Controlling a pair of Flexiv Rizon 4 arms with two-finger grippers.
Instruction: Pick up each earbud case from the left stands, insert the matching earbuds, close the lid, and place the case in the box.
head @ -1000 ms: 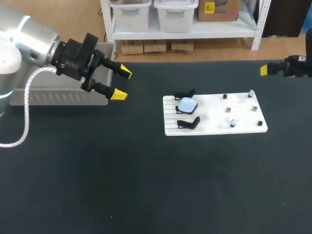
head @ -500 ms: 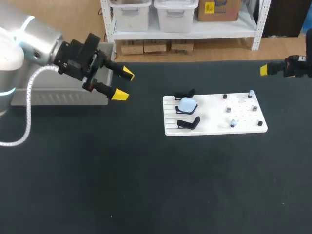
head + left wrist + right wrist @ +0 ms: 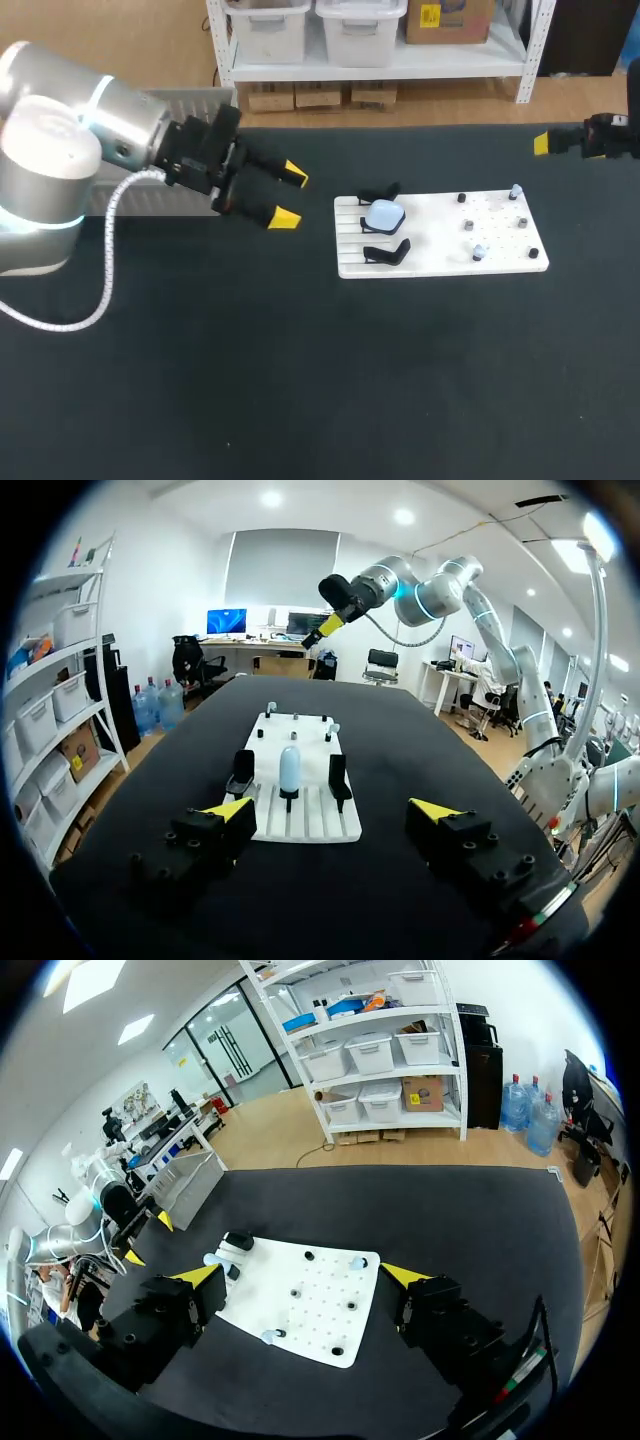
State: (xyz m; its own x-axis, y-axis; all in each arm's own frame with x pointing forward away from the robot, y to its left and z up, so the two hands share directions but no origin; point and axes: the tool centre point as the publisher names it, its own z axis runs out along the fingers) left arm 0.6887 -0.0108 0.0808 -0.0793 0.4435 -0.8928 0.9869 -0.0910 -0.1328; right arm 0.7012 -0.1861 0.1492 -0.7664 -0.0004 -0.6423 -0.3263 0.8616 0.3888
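The black surface (image 3: 300, 380) is taking up pretty much everything in the head view. The left arm (image 3: 60, 150) is coming in from the left side and is being held over the far left part of the surface. A grey box (image 3: 190, 100) is sitting right behind it and is being partly hidden by the arm.

A white board (image 3: 430, 245) is lying flat a bit right of the middle. Its left end is slotted and its right end is dotted with holes. The left claw (image 3: 289, 197) is being held wide open with nothing in it. It's hanging just left of the board and pointing at it, and in the left wrist view the board is lying straight ahead of the yellow tips.

The right claw (image 3: 302, 1275) is also being held wide open and empty. It's hanging by the far right edge of the surface, well apart from the board.

The light blue earbud case (image 3: 384, 214) is sitting on the slotted end, lid shut as far as can be told. It's being flanked by two empty black stands (image 3: 387, 253), one on each side.

A few tiny things are being held on the holed end: a pale blue earbud (image 3: 479, 252) near the front edge, another (image 3: 515, 190) at the far corner, plus some dark pegs (image 3: 468, 226), too small to tell much more.
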